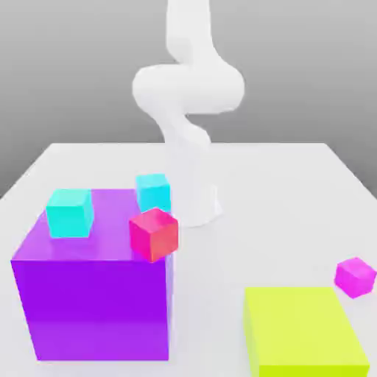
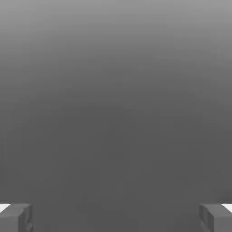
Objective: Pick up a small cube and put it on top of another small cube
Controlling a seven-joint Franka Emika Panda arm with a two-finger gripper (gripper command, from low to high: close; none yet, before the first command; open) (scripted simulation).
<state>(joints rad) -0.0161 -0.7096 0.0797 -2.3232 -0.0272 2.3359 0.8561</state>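
The small magenta cube [image 1: 356, 276] rests on the white table at the exterior view's right, just beyond the yellow-green block [image 1: 302, 331]. One cyan small cube [image 1: 70, 212] lies on top of the big purple block [image 1: 92, 294]. A second cyan cube [image 1: 153, 191] shows at that block's far edge. A redder hot-pink small cube [image 1: 154, 234] sits at the purple block's near right top corner; whether it rests fully on the block I cannot tell. In the hand view my gripper [image 2: 116, 219] is open, its fingertips [image 2: 16, 217] far apart, with nothing between them and plain grey beyond.
The white arm [image 1: 188, 96] rises from its base behind the purple block and leaves the picture at the top. The white table [image 1: 280, 191] stretches bare between the arm's base and the magenta cube. The two large blocks stand near the front edge.
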